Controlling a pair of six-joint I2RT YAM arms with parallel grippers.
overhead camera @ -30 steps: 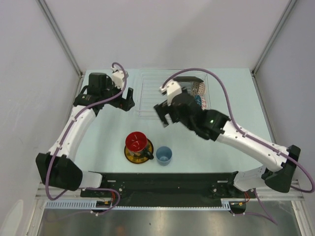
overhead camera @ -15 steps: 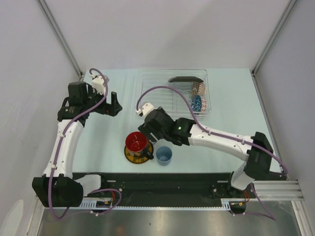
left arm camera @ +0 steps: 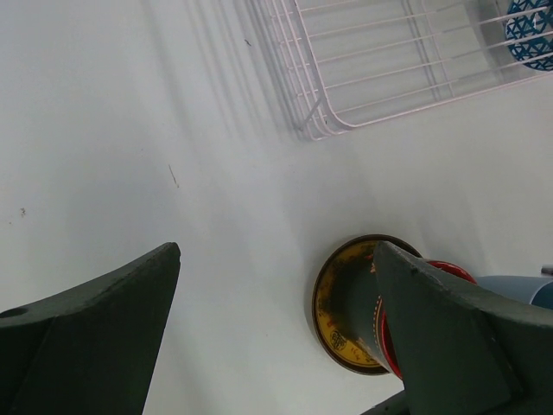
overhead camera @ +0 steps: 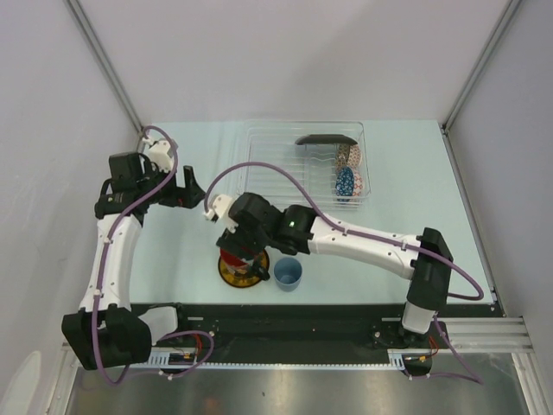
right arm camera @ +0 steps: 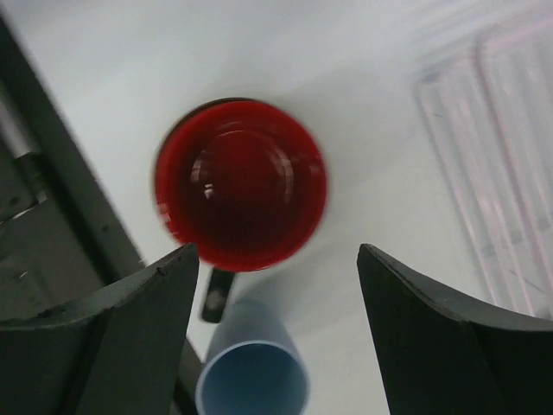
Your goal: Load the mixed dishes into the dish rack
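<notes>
Clear dish rack (overhead camera: 251, 173) is holding black square plate (overhead camera: 327, 139), red-white bowl (overhead camera: 350, 155) and blue bowl (overhead camera: 346, 182). Red-lined mug (right arm camera: 242, 183), yellow saucer (left arm camera: 337, 298) and light blue cup (overhead camera: 288, 273) are waiting outside the rack. Right gripper (right arm camera: 275, 259) and left gripper (left arm camera: 276, 251) are holding nothing, fingers apart.

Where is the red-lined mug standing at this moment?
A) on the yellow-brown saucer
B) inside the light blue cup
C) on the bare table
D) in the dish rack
A: the mug stands on the saucer, whose rim shows around its base, well apart from the rack.
</notes>
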